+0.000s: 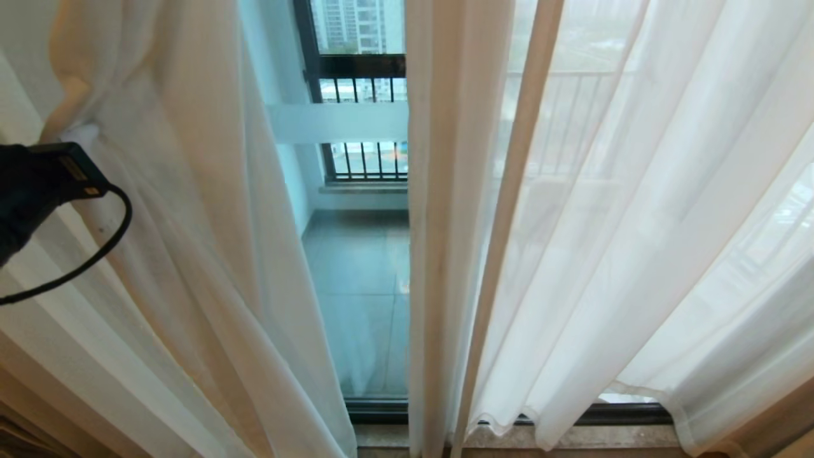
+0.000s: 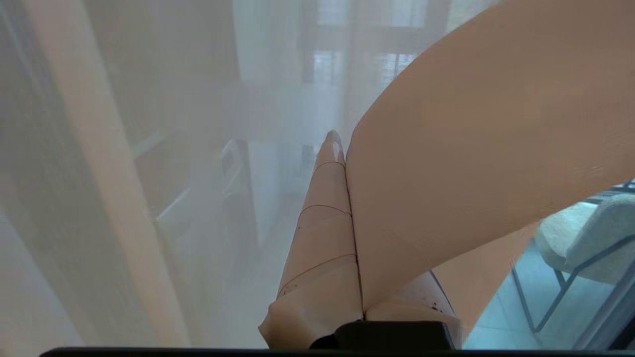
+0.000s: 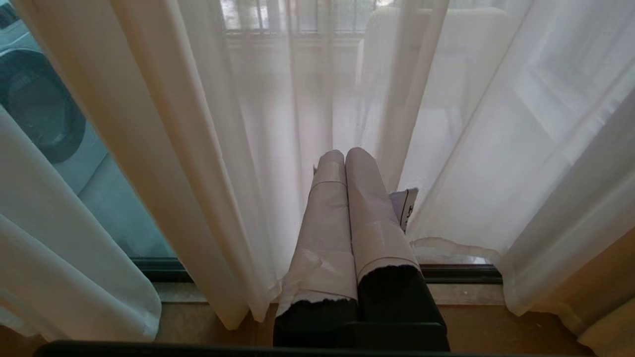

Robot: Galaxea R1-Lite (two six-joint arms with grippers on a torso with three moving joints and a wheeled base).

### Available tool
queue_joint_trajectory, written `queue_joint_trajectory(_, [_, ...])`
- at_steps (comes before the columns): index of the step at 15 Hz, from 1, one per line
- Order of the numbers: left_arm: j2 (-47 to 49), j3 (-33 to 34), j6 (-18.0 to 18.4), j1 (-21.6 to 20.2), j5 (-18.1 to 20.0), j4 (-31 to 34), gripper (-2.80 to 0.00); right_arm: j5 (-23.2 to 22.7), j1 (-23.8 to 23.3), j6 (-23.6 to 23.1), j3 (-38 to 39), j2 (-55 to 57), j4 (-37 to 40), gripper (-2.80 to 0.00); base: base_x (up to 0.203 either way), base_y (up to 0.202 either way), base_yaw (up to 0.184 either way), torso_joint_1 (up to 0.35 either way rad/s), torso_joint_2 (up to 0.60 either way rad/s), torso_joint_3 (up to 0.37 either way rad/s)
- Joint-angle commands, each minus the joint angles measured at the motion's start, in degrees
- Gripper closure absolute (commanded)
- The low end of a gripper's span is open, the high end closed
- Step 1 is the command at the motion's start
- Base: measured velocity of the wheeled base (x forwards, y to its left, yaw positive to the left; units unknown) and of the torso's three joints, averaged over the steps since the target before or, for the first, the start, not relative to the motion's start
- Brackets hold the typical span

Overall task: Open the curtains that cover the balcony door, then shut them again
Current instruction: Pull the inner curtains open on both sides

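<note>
The curtains hang parted, with a narrow gap between the two panels. The left panel (image 1: 191, 222) is bunched toward the left, the right panel (image 1: 604, 222) hangs loose. The balcony door (image 1: 362, 286) shows through the gap as glass crossed by a frosted white band. My left gripper (image 1: 76, 137) is at the left panel's edge, shut on a beige fold of the curtain (image 2: 471, 148). In the left wrist view the gripper (image 2: 342, 144) has one taped finger (image 2: 322, 223) bare and the other under fabric. My right gripper (image 3: 346, 156) is shut on nothing, low before the right panel (image 3: 223, 124).
A black-barred railing (image 1: 362, 83) and a tiled balcony floor lie beyond the glass. The door's dark bottom track (image 1: 378, 410) runs above a stone sill (image 1: 572, 436). A washing machine (image 3: 34, 104) and a grey chair (image 2: 590, 238) stand on the balcony.
</note>
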State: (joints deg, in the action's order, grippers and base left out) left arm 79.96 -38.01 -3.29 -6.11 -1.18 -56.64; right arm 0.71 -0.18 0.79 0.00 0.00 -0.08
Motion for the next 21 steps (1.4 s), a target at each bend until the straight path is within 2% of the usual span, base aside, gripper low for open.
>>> queue_joint_trajectory(1, [-0.07,-0.13,-0.05,-0.04,-0.01,-0.32,0.00,0.00,0.01,0.00,0.00,0.00,-0.01,0.00,0.000,0.190,0.001,0.001,0.00,0.002])
queue_joint_trajectory(21, [-0.15,-0.28,-0.05,0.39,-0.05,-0.32,0.00,0.00,0.01,0.00,0.00,0.00,-0.01,0.00,0.000,0.189,0.001,0.003,0.00,0.003])
